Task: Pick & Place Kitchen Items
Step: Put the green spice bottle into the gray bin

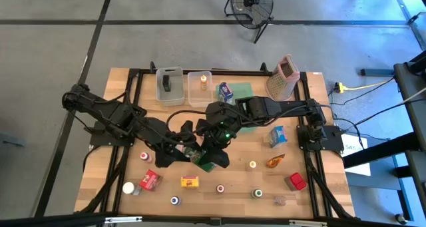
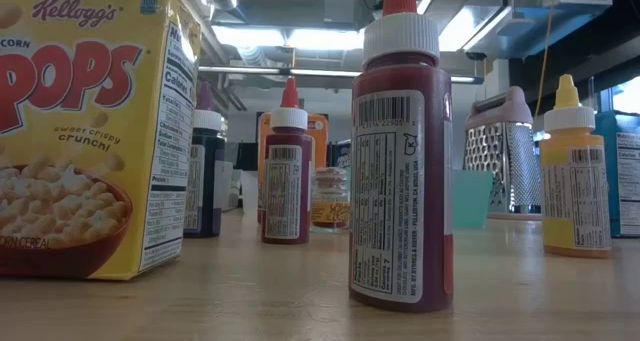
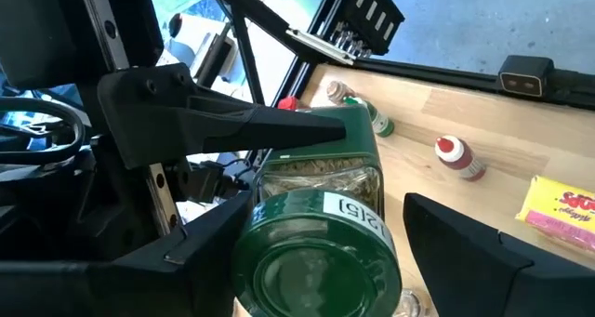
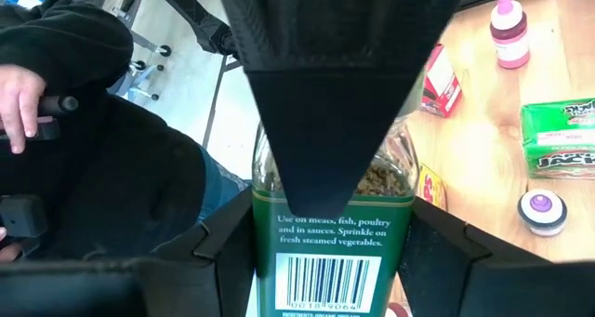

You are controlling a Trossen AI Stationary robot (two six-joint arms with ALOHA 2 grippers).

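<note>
Both arms reach inward, their wrists meeting above mid-worktop. The right tool grips something. The left tool seems spread, fingers apart.

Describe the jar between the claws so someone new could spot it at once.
Start at the middle of the wooden table, where the two dark arms meet. Between the right claw and left claw is a clear jar of dried herbs. Its dark green lid and green label set it apart from the small coloured-cap bottles around it.
</note>
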